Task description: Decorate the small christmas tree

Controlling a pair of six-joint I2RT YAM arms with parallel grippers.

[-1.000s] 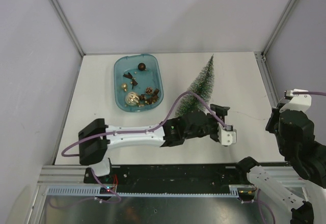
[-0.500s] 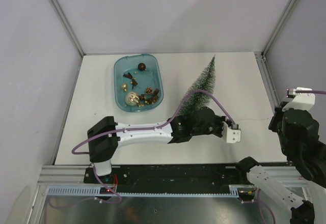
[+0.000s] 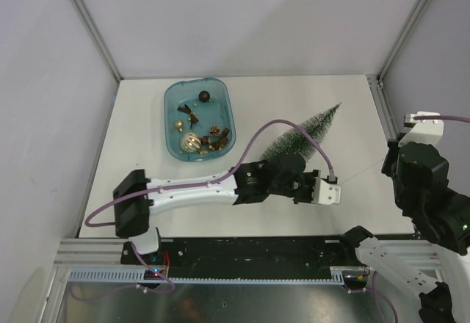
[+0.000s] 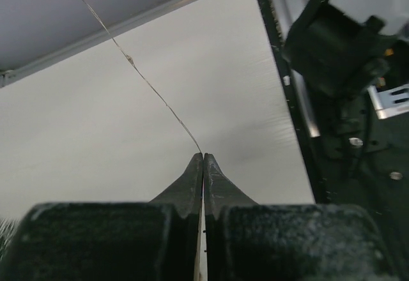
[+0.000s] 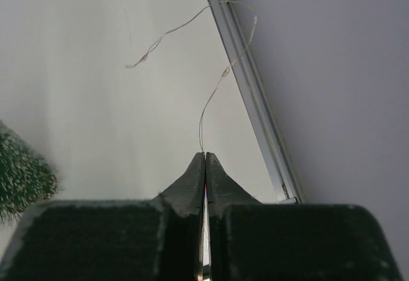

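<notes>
The small christmas tree [image 3: 305, 133], dark green with frosted tips, leans on the table with its tip toward the right rear; its bristles also show in the right wrist view [image 5: 19, 175]. My left gripper [image 3: 334, 189] sits just in front of the tree's lower part, shut on a thin wire [image 4: 153, 92] that runs out from the fingertips. My right gripper [image 3: 413, 138] hangs at the table's right edge, shut on the same kind of thin wire [image 5: 220, 80], which loops toward the far right corner. Tiny beads sit along the wire.
A blue tray [image 3: 168, 117] at the back left holds several small ornaments, among them a pale ball [image 3: 190, 142] and a dark ball [image 3: 204, 96]. A metal rail [image 5: 252, 96] borders the table's right side, with white walls all round.
My left gripper has closed on the wire and shifted a little. The tree's tip has swung down to the right. The right arm has barely moved.
</notes>
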